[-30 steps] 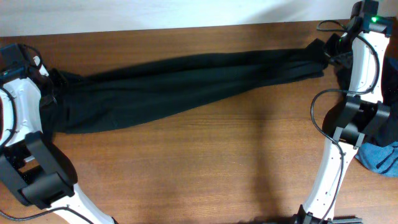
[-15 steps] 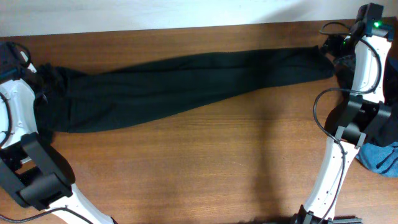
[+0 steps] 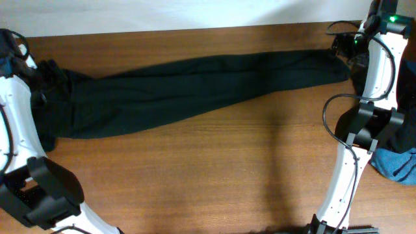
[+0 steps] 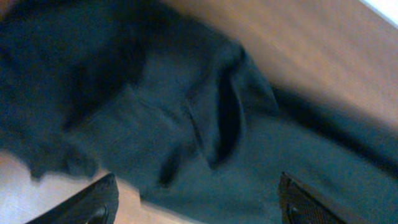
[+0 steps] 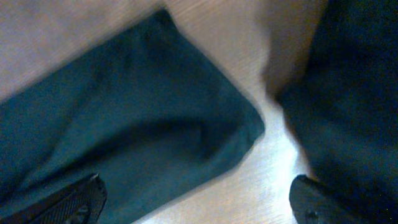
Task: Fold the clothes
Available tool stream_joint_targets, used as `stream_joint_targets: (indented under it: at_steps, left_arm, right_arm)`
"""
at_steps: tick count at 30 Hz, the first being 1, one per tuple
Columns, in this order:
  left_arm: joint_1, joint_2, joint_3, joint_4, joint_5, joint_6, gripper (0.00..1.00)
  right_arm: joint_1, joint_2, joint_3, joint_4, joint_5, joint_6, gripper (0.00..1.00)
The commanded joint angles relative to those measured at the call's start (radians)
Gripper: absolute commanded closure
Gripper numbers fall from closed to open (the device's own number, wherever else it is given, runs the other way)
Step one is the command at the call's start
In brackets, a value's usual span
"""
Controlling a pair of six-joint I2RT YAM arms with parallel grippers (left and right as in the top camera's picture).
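Observation:
A long pair of black trousers (image 3: pixel 188 88) lies stretched flat across the table, waist at the left and leg ends at the right. In the left wrist view, my left gripper (image 4: pixel 200 208) hangs open well above the rumpled waist end (image 4: pixel 186 118), holding nothing. The right wrist view shows my right gripper (image 5: pixel 196 205) open over the leg hem (image 5: pixel 155 124), one finger above the cloth and the other above the edge of the dark fabric to the right. A blue piece of clothing (image 3: pixel 398 164) lies at the table's right edge.
More dark fabric (image 5: pixel 354 93) lies right of the hem, beside the right arm (image 3: pixel 376 71). The left arm (image 3: pixel 16 110) stands along the table's left edge. Brown wooden tabletop (image 3: pixel 214 175) runs in front of the trousers.
Both grippers have opened and let go of the trousers' ends. The left arm has lifted, and the trousers now rest flat on the table.

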Motion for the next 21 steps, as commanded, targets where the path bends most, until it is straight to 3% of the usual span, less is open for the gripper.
stream_joint_targets:
  at_steps: [1, 11, 21]
  left_arm:
    - [-0.031, -0.023, 0.011, -0.064, -0.046, -0.006, 0.19]
    - [-0.046, -0.008, -0.030, 0.027, -0.100, 0.002, 0.21]
    - [-0.050, 0.155, -0.030, 0.117, -0.093, 0.089, 0.23]
  right_arm:
    - [0.005, -0.045, 0.038, -0.060, -0.021, 0.055, 0.01]
    - [0.031, -0.045, 0.037, -0.210, -0.050, 0.044, 0.01]
    - [0.035, -0.043, 0.037, -0.227, -0.095, 0.187, 0.01]
